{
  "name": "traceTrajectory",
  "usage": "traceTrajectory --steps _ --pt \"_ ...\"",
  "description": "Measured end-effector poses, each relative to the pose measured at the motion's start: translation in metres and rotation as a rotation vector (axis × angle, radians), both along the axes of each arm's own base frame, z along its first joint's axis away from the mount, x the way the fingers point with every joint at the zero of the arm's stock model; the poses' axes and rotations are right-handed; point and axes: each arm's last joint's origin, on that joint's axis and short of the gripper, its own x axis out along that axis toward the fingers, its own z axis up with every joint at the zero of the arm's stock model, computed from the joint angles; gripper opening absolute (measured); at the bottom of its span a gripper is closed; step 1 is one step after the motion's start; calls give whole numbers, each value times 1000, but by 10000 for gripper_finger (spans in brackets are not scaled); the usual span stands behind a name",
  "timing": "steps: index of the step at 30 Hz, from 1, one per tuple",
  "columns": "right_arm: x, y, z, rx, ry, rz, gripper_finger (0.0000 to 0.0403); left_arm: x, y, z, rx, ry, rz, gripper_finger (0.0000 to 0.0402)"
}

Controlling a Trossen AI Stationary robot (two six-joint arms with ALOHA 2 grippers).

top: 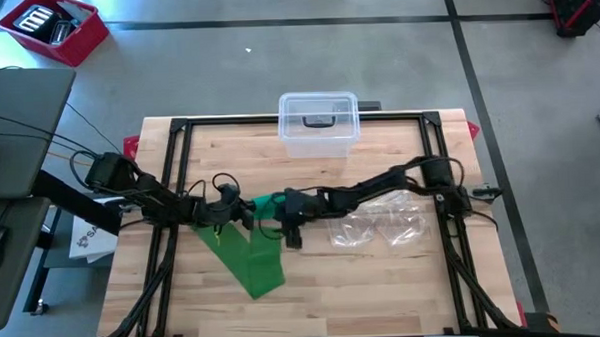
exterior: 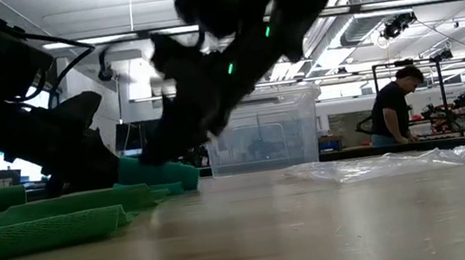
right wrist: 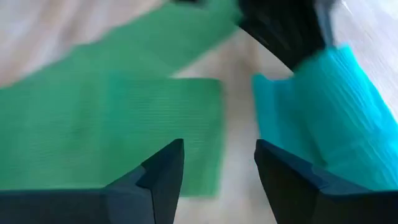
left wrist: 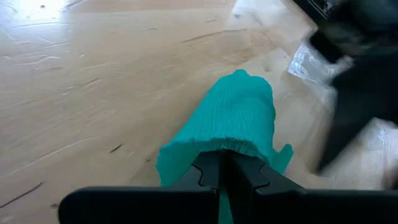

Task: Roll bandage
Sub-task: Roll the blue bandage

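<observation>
A green elastic bandage lies on the wooden table. Its loose strip [top: 245, 258] lies flat and runs toward the near edge. Its rolled part [top: 268, 203] rests on the table at mid-table, and shows teal in the left wrist view [left wrist: 239, 115]. My left gripper [top: 243, 208] is shut on the roll's left end. My right gripper [top: 290, 232] is open just right of the roll, low over the table. In the right wrist view its fingers [right wrist: 217, 168] stand between the flat strip [right wrist: 106, 130] and the roll [right wrist: 323, 118], and it touches nothing. My left gripper pinches the near end of the rolled part [left wrist: 214, 144] between its two shut fingers, coming nearly level from the table's left and pointing along the roll. The roll lies on the table beyond the fingertips. How many layers are in the pinch is hidden by the fingers.
A clear plastic lidded box [top: 318, 123] stands at the far edge. Crumpled clear plastic wrap [top: 382, 226] lies right of centre under the right arm. A red bin [top: 53, 27] stands on the floor, off the table. A person [exterior: 393, 107] stands far behind.
</observation>
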Motion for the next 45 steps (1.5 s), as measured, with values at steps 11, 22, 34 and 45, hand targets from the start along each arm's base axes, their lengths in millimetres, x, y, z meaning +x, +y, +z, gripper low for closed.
traceTrajectory --steps 11,22,34,45 --pt "3 -26 -23 -102 24 -134 190 0 1 0 29 11 6 1" --pt "-2 -34 -27 -91 111 -48 17 1 0 3 49 -14 -2 1" --pt "-35 18 18 -160 305 61 1 4 -13 11 49 -103 -89 1" --pt "-62 42 28 -233 437 38 0 5 -24 15 50 -135 -202 1"
